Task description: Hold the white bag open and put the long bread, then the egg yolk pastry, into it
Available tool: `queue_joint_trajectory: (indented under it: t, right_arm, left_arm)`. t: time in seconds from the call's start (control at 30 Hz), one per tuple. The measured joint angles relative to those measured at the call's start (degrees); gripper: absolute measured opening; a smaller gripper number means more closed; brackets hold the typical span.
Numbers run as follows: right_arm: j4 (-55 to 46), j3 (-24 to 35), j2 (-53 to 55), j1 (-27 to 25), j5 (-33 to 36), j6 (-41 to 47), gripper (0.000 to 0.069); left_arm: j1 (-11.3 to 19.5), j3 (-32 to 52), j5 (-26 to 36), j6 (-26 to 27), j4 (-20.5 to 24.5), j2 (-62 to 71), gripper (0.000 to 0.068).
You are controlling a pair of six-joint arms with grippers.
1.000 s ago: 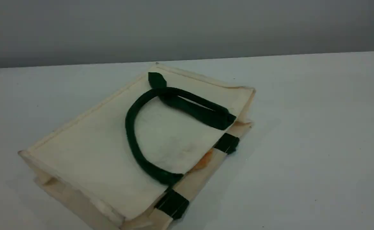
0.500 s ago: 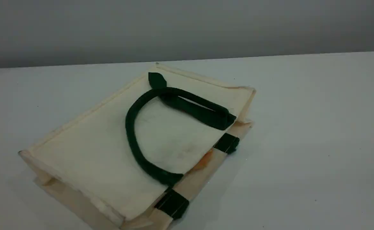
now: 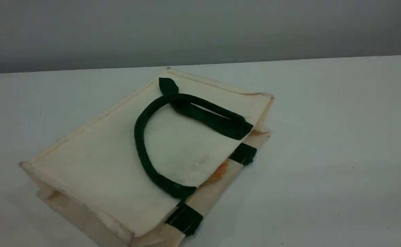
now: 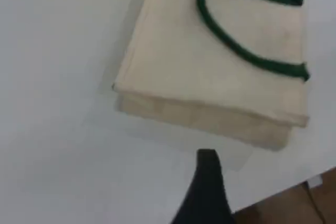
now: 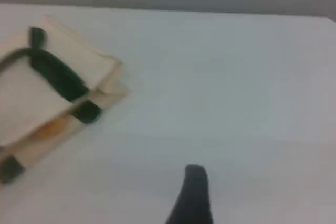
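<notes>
The left tool shows one dark fingertip at the bottom of the left wrist view. It hangs above bare worktop, just short of a folded side of the white bag, touching nothing. Its jaws are closed and hold nothing.

The right tool likewise shows a single dark fingertip, over bare worktop well to the right of the bag. It too is closed and empty.

In the scene view neither arm is in sight. The white bag lies flat on its side, slanted across the worktop, with its mouth toward the right. One dark green handle curves in a loop over the upper face of the bag. Green patches sit along the mouth edge. An orange tint shows at the mouth, between the two layers of cloth; what it belongs to cannot be told. The long bread and the egg yolk pastry cannot be made out in any view.
</notes>
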Motion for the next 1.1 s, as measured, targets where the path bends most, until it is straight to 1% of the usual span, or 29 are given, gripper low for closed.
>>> queue_joint_trajectory:
  t: [0.17,0.27,0.43,0.6,0.8,0.97,1.1]
  right_arm:
    - [-1.35,1.69,0.0,0.0,-1.5,0.11,0.0589]
    - [-1.79,1.88,0.0,0.0,-1.25,0.11,0.0589]
    - [-1.54,1.88,0.0,0.0,-0.85,0.18,0.0589]
    - [-1.3,2.34,0.0,0.0,-1.07,0.28,0.0589]
    - [-1.3,3.42,0.0,-0.05,-1.8,0.41,0.0589]
    - [-1.6,3.87,0.0,-0.05,-2.53,0.41,0.0588]
    - [-1.67,3.88,0.0,-0.05,-2.73,0.41,0.0588]
  left_arm:
    - [0.0,1.47,-0.46,0.0,0.24,0.0,0.0536]
    - [0.0,1.47,-0.46,0.0,2.17,0.0,0.0536]
    - [0.0,1.62,-0.63,-0.32,2.8,0.0,0.0536]
    - [0.0,5.38,-3.42,-0.86,2.87,0.0,0.0536]
    - [0.0,6.62,-2.12,-2.26,2.82,0.0,0.0536]
    - [0.0,6.83,-0.13,-4.79,5.75,0.0,0.0536]
    - [0.0,6.88,0.39,-4.91,6.06,0.0,0.0536]
